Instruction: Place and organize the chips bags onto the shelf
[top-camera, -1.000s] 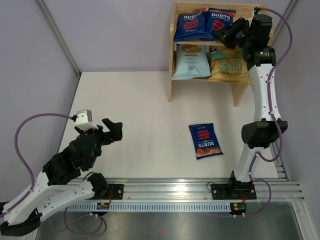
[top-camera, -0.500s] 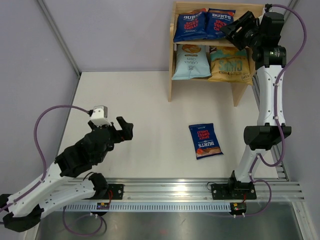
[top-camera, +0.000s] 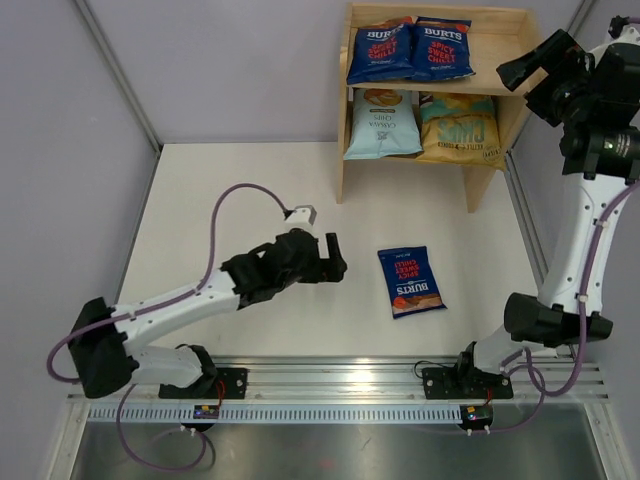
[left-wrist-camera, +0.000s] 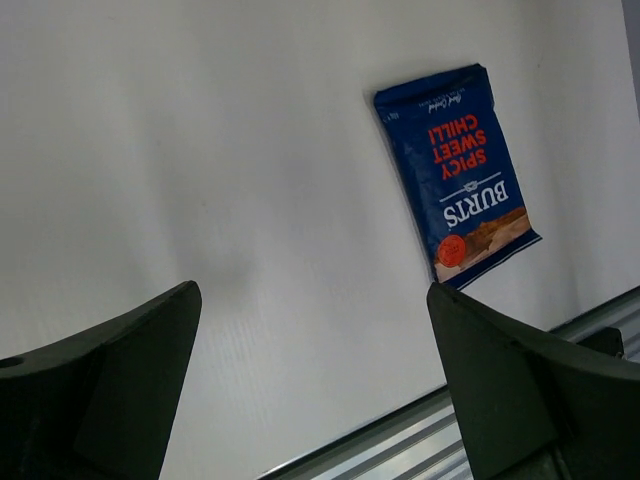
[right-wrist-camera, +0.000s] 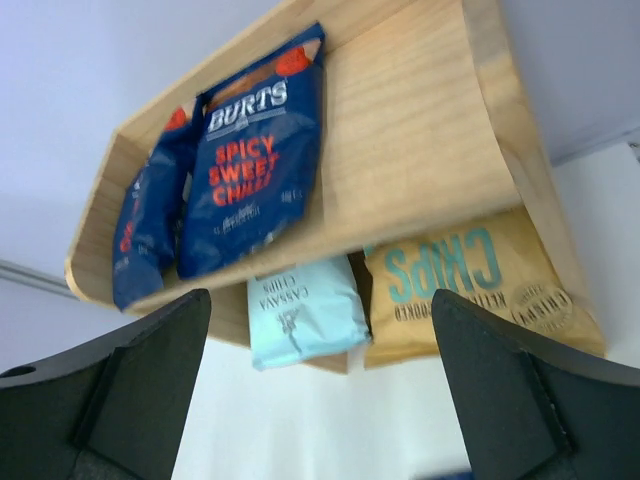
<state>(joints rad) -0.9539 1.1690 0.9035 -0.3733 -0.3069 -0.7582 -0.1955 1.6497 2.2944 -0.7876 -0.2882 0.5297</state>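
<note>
The wooden shelf (top-camera: 345, 150) stands at the back. Two dark blue Burts chips bags (top-camera: 379, 52) (top-camera: 441, 47) lean on its top tier. On the lower tier sit a light blue bag (top-camera: 381, 124) and a yellow-gold bag (top-camera: 458, 130). A third Burts bag (top-camera: 409, 281) lies flat on the table. My left gripper (top-camera: 337, 256) is open just left of it; the left wrist view shows that bag (left-wrist-camera: 458, 172) ahead and right of the empty jaws (left-wrist-camera: 311, 300). My right gripper (top-camera: 525, 58) hangs open and empty right of the shelf's top tier, facing the shelf (right-wrist-camera: 420, 130).
A grey wall corner post (top-camera: 115, 70) runs along the left. The aluminium rail (top-camera: 330, 385) with both arm bases borders the near table edge. The shelf's right side panel (top-camera: 480, 185) stands close to the right arm.
My right gripper opened and drew back to the right, away from the top tier, leaving the second Burts bag there. My left arm swung forward and right toward the loose bag.
</note>
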